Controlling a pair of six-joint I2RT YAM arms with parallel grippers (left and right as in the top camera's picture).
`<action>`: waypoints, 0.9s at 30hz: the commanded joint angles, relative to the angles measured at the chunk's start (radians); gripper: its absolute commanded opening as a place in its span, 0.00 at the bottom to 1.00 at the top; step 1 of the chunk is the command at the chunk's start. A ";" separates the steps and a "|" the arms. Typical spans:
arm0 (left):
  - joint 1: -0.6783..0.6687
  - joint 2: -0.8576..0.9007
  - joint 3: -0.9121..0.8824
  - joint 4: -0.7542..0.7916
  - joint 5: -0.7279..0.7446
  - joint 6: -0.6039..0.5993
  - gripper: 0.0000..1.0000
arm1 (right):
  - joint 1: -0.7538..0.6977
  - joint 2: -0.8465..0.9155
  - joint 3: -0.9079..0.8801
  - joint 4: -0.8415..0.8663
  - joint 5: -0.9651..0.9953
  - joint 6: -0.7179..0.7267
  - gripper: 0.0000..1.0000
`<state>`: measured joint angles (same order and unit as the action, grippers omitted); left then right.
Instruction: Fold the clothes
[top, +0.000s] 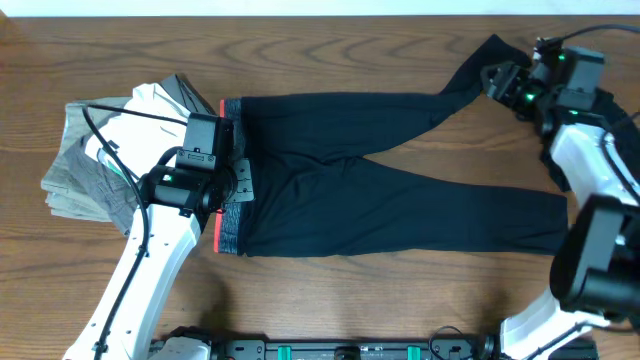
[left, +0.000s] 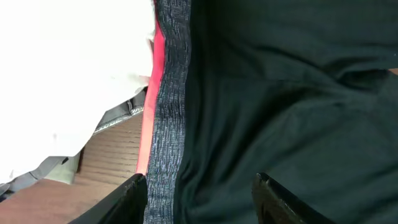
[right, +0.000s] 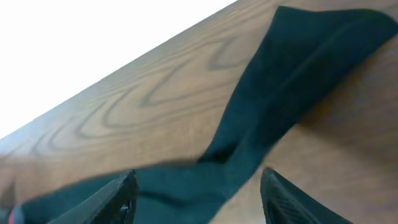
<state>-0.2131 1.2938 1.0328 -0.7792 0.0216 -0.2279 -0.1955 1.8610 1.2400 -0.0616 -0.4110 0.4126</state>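
A: "While the left end effector hangs open over the waistband, what holds the trousers?"

B: "Nothing; the right end effector gapes empty too. They lie lengthwise on the desk, waistband beside the pile of clothes, legs pointing away from it."

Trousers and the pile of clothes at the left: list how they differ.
The trousers are black with a grey, red-edged waistband; the pile is grey and white. The trousers lie spread out full length; the pile is folded and stacked. The trousers fill the middle of the table; the pile sits at its left end. Both are fabric on the wood.
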 joint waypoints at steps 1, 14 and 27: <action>0.000 -0.005 0.013 0.000 0.008 0.018 0.57 | 0.013 0.094 0.021 0.048 0.106 0.093 0.62; 0.000 -0.005 0.013 0.000 0.049 0.017 0.57 | 0.020 0.381 0.141 0.259 0.025 0.259 0.46; 0.000 -0.005 0.013 0.000 0.049 0.048 0.57 | -0.122 0.140 0.142 0.284 -0.404 0.200 0.01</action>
<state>-0.2131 1.2938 1.0328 -0.7799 0.0689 -0.2184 -0.2714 2.1479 1.3613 0.2298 -0.6201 0.6525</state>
